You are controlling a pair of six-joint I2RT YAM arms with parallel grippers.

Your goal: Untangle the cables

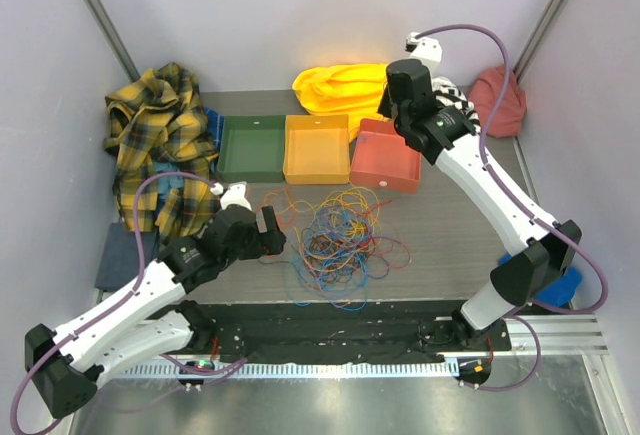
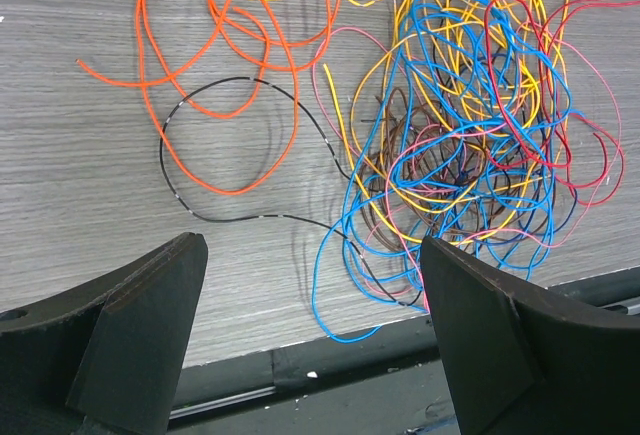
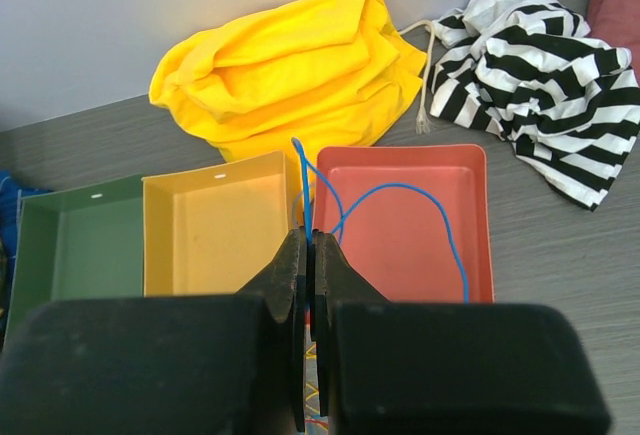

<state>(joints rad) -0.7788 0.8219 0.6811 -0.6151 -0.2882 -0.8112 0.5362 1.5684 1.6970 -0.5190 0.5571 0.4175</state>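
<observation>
**Progress.** The task is at an early stage. Nearly all the cables (image 1: 335, 235) lie in one tangle at the table centre. One blue cable (image 3: 400, 187) is clear of it.

- The right gripper (image 3: 308, 240) is at 1 o'clock from the tangle. Its jaws are fully closed on the blue cable.
- The blue cable loops over the red tray (image 3: 470, 160). Whether it touches the tray floor cannot be told.
- The left gripper (image 2: 312, 245) is at 9 o'clock from the tangle. Its jaws are wide apart and hold nothing.
- At the tangle's 9 o'clock edge, an orange cable (image 2: 225, 190) and a black cable (image 2: 240, 79) lie in looser loops. These appear the easiest to free next.
- The dense knot of blue, yellow, red, pink and brown strands is left to do.

**Count.**

- Trays: three in a row at 12 o'clock from the tangle. These are the green tray (image 1: 252, 147), the yellow tray (image 1: 316, 148) and the red tray. The green and yellow trays hold no cable.
- Cables separated: one.
- Cables in the tangle: many. The overlap prevents an exact count.
- Grippers: two.
</observation>
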